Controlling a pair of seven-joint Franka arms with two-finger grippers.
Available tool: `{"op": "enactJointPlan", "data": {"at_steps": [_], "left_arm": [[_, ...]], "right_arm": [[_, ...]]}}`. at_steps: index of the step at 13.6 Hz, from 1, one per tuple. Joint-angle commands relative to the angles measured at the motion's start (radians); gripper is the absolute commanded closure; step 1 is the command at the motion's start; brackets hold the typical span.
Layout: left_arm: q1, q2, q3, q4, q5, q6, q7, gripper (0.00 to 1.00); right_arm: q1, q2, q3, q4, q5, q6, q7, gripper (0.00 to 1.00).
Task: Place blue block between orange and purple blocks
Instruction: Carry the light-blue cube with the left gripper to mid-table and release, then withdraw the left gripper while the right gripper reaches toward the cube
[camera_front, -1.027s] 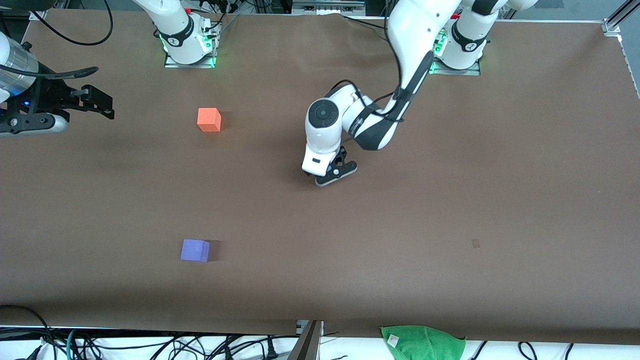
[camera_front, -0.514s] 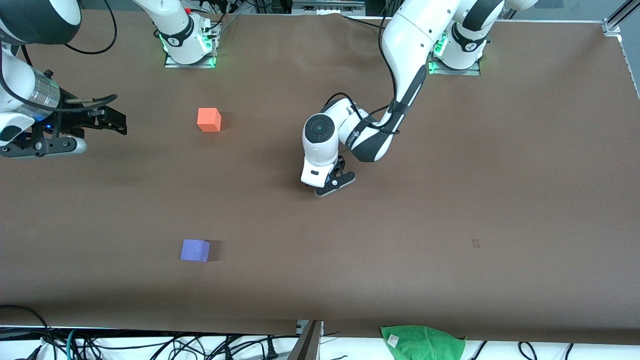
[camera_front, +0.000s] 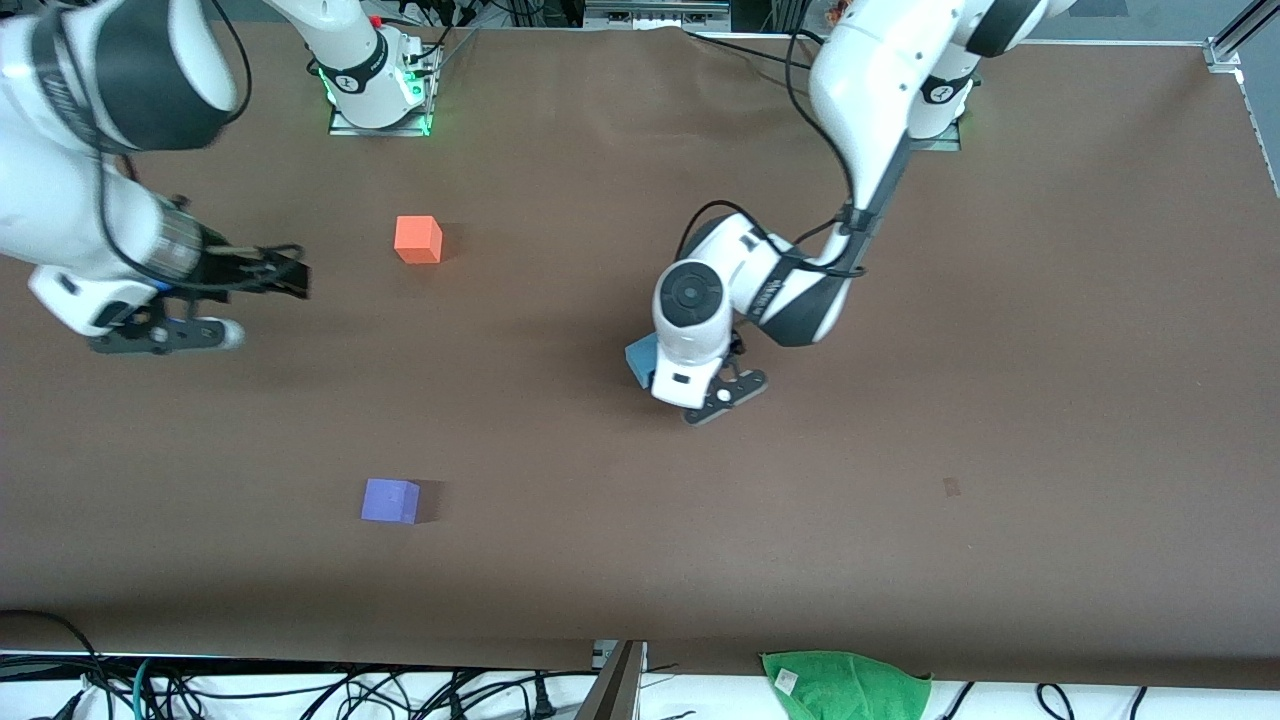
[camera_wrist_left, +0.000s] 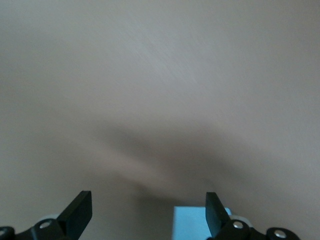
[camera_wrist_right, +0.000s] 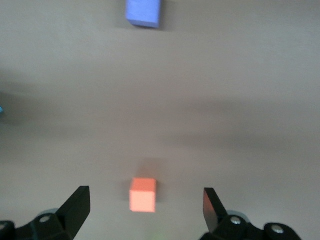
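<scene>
The blue block (camera_front: 638, 358) lies on the table near the middle, partly hidden under the left hand. My left gripper (camera_front: 688, 380) hangs low beside and partly over it. In the left wrist view this gripper (camera_wrist_left: 149, 207) is open and empty, with the blue block (camera_wrist_left: 192, 225) under one fingertip (camera_wrist_left: 214, 210). The orange block (camera_front: 418, 239) sits toward the right arm's end. The purple block (camera_front: 390, 500) is nearer the camera. My right gripper (camera_front: 283, 275) is open and empty in the air beside the orange block (camera_wrist_right: 143, 194). The purple block (camera_wrist_right: 144, 12) also shows in the right wrist view.
The brown table (camera_front: 900, 450) carries only the three blocks. A green cloth (camera_front: 845, 685) lies off the table's near edge. Cables run along that edge. The arm bases stand at the back.
My left hand has moved toward the left arm's end and nearer the camera, uncovering the blue block. My right arm has swung in toward the orange block.
</scene>
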Motion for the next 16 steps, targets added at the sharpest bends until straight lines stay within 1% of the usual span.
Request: {"op": "enactJointPlan", "data": {"at_steps": [1,3,4,6,9,11,12,14,16], "left_arm": [[0.098,-0.133,-0.013,-0.073,0.010,-0.084,0.115,0.00],[0.164,-0.231,-0.012,-0.156,0.019,-0.090,0.186,0.00],[0.179,-0.276,-0.007,-0.197,0.026,-0.113,0.223,0.00],[0.248,-0.371,-0.010,-0.245,0.104,-0.162,0.286,0.00],[0.372,-0.511,-0.019,-0.320,0.101,-0.164,0.471,0.00],[0.441,-0.613,-0.019,-0.407,0.084,-0.161,0.626,0.00],[0.498,-0.661,-0.019,-0.429,0.043,-0.162,0.715,0.00],[0.587,-0.710,-0.019,-0.435,0.003,-0.205,0.903,0.00],[0.639,-0.735,-0.019,-0.437,0.000,-0.216,0.979,0.00]], "right_arm": [[0.095,0.043,-0.001,0.008,0.010,0.065,0.137,0.00],[0.152,0.080,-0.001,0.008,0.010,0.132,0.261,0.00],[0.182,0.101,-0.001,0.009,0.010,0.168,0.328,0.00],[0.238,0.143,-0.002,0.011,0.004,0.231,0.433,0.00],[0.301,0.195,-0.002,0.011,0.002,0.306,0.561,0.00],[0.339,0.235,-0.002,0.012,0.005,0.385,0.687,0.00],[0.368,0.253,-0.002,0.012,-0.004,0.415,0.738,0.00],[0.393,0.284,-0.002,0.012,-0.004,0.468,0.793,0.00],[0.408,0.305,-0.002,0.012,-0.004,0.514,0.876,0.00]]}}
